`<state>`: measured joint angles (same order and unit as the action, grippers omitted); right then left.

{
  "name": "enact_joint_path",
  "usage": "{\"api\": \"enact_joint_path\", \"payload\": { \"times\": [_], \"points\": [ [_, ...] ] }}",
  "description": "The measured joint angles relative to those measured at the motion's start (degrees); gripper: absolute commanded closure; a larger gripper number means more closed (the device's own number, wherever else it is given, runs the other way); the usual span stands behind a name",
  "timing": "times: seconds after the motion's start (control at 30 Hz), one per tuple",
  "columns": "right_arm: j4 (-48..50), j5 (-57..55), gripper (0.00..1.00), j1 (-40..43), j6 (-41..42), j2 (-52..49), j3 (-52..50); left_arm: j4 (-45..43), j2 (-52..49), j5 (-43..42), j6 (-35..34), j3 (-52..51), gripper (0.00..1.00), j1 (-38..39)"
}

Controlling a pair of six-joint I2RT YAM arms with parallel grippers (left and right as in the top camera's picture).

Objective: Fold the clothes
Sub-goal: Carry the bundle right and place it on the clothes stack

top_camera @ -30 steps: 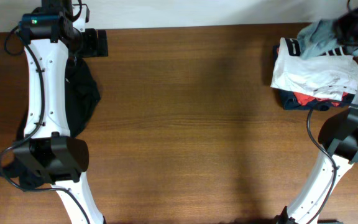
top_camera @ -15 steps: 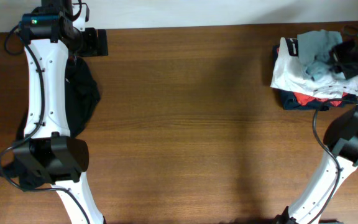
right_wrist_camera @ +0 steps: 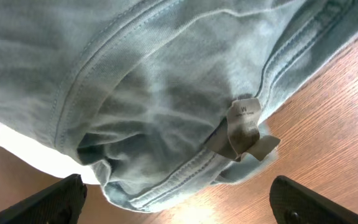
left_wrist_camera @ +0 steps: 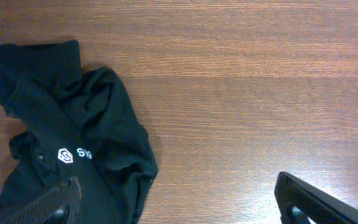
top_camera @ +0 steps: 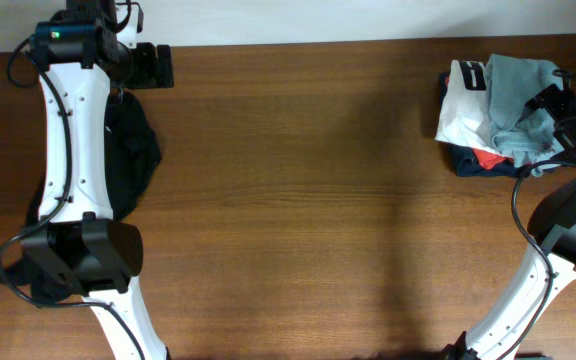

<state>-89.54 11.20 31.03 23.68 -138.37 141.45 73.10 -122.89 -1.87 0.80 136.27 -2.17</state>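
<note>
Black top (top_camera: 140, 150): partly hidden under the left arm in the overhead view. It is crumpled on the desk (top_camera: 298, 180) with its white logo showing. It lies ahead of the left jaws (left_wrist_camera: 182, 206), off to one side; these are spread wide and grip nothing.

Grey-teal shirt (right_wrist_camera: 154, 93): bunched, seams and neck label visible, edges cut off by the wrist frame. It lies ahead of the spread right jaws (right_wrist_camera: 182, 200) and rests on a white shirt (top_camera: 463, 118) above red and navy garments (top_camera: 480, 160).

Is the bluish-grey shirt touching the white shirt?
Touching. The overhead view shows the grey shirt draped over the white shirt, covering its right part with no gap between them.
</note>
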Motion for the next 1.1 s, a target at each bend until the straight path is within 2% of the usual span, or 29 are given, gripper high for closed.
{"api": "enact_joint_path", "payload": {
  "times": [0.23, 0.37, 0.5, 0.6, 0.63, 0.67, 0.83, 1.1],
  "points": [
    [3.5, 0.3, 0.06, 0.0, -10.0, 0.0, 0.0, 0.0, 0.0, 0.0, 0.0, 0.0, 0.01, 0.0],
    [8.7, 0.3, 0.19, 0.0, -14.0, 0.0, 0.0, 0.0, 0.0, 0.0, 0.0, 0.0, 0.01, 0.0],
    [15.0, 0.1, 0.5, -0.1, -16.2, 0.0, 0.0, -0.1, 0.0, 0.0, 0.0, 0.0, 0.01, 0.0],
    [18.7, -1.0, 0.83, -0.5, -16.4, 0.0, 0.0, 0.0, 0.0, 0.0, 0.0, 0.0, 0.01, 0.0],
    [20.2, -1.4, 0.91, -0.8, -17.1, 0.0, -0.2, -0.1, 0.0, 0.0, 0.0, 0.0, 0.01, 0.0],
    [21.2, -1.5, 0.94, -1.1, -17.4, 0.0, -0.4, -0.1, 0.0, 0.0, 0.0, 0.0, 0.01, 0.0],
    [27.1, -3.1, 0.96, -3.2, -19.3, 0.0, -4.0, -0.5, 0.0, 0.0, 0.0, 0.0, 0.01, 0.0],
    [42.6, -4.7, 0.96, -5.8, -22.2, 0.0, -18.6, -1.4, 0.0, 0.0, 0.0, 0.0, 0.01, 0.0]
  ]
}}
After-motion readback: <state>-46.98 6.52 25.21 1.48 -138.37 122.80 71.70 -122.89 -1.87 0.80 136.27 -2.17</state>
